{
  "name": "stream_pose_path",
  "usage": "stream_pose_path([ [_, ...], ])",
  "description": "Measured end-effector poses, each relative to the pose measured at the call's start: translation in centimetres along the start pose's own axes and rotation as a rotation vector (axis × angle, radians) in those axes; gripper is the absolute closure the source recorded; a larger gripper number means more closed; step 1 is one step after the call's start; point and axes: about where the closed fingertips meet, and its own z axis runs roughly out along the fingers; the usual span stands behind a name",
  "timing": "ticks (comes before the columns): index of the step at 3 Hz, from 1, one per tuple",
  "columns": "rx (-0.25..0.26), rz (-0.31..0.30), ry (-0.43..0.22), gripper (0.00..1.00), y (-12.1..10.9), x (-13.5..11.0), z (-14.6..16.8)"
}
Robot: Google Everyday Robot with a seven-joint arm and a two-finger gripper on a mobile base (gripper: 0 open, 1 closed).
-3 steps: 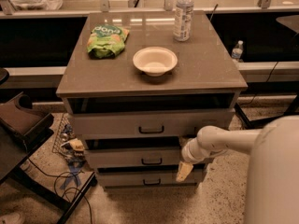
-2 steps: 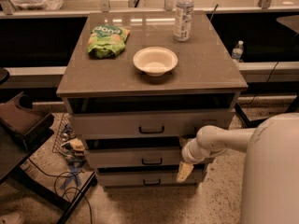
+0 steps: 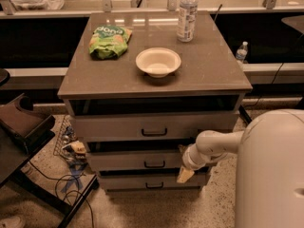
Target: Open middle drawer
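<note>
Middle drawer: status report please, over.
Gripper low at right end of middle drawer front, off its handle. Whether drawer is out: cannot tell. Floor clutter left of cabinet, not before the drawer.

We saw a lab-like workspace: speckled floor (image 3: 142, 208), loose cables (image 3: 71, 186), a grey desk (image 3: 209, 75), the gripper (image 3: 185, 174) near the middle drawer (image 3: 128, 161).

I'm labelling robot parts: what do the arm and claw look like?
The arm is a smooth, rounded off-white tube with a ringed wrist joint; no cables or markings show. The claw, pale tan, sits near the right end of the middle drawer.
</note>
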Motion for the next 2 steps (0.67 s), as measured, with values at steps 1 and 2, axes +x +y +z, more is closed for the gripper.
stream_pose_path([
  [1, 0.002, 0.000, -0.006, 0.44, -0.09, -0.06, -0.04],
  [2, 0.014, 0.022, -0.007, 0.67, 0.29, 0.42, -0.50],
])
